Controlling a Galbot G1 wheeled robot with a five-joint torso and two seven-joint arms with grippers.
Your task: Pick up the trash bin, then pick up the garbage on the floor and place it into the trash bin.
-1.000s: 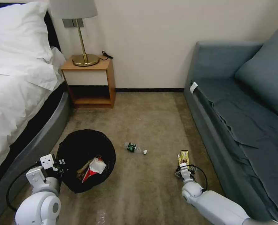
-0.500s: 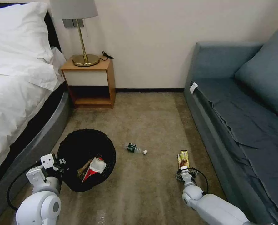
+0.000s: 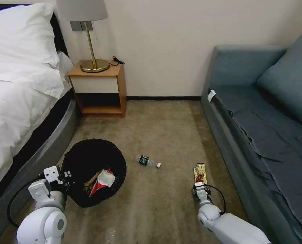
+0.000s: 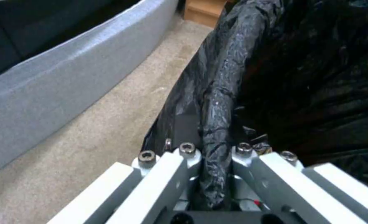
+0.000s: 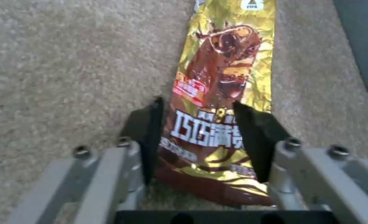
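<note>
The trash bin (image 3: pixel 90 154), round and black with a crinkly bag liner, hangs low over the carpet beside the bed. My left gripper (image 3: pixel 64 176) is shut on its near rim (image 4: pixel 221 93); the left wrist view shows the bag-wrapped rim pinched in the left gripper (image 4: pixel 215 151). Inside the bin lie a red-and-white packet (image 3: pixel 103 180) and brown paper (image 3: pixel 91 184). A gold-brown wrapper (image 3: pixel 200 172) lies flat on the carpet by the sofa. My right gripper (image 3: pixel 200 186) is down at its near end, open, its black fingers (image 5: pixel 151 133) straddling the wrapper (image 5: pixel 225 62). A small clear bottle (image 3: pixel 147 161) lies mid-floor.
A bed (image 3: pixel 18 101) with a grey base runs along the left, close to the bin. A blue-grey sofa (image 3: pixel 259 128) lines the right, close to the wrapper. A wooden nightstand (image 3: pixel 98 88) with a brass lamp (image 3: pixel 90 37) stands at the back wall. Open carpet (image 3: pixel 157 128) lies between.
My right gripper's fingers have drawn closer together around the wrapper's near end. The left gripper and bin keep their hold. The camera has shifted slightly.
</note>
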